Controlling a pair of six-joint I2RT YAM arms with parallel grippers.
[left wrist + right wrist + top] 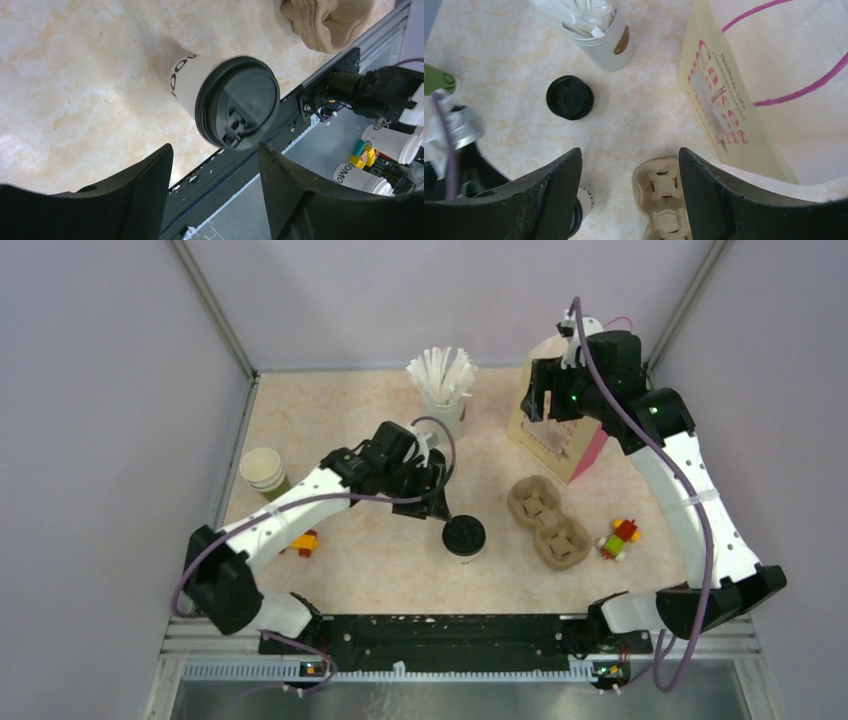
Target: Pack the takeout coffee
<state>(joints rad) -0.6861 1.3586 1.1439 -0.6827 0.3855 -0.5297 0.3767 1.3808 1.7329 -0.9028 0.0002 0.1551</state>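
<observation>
The takeout coffee point(464, 536), a white paper cup with a black lid, stands upright at the front middle of the table. My left gripper point(440, 508) hangs just behind and to the left of it. In the left wrist view the coffee point(237, 102) lies just beyond the open gripper point(215, 150), with nothing between the fingers. My right gripper point(540, 405) hovers open and empty over the paper bag point(560, 445). In the right wrist view its left finger half hides the coffee point(583, 202). Another black disc point(570, 97) lies near the straw cup; whether a cup stands under it I cannot tell.
A brown two-slot cup carrier point(548, 522) lies right of the coffee. The straw cup point(443, 390) stands at the back middle and a stack of lidless cups point(263, 472) at the left. Toy bricks point(303, 543) and more bricks point(620, 538) lie near the front.
</observation>
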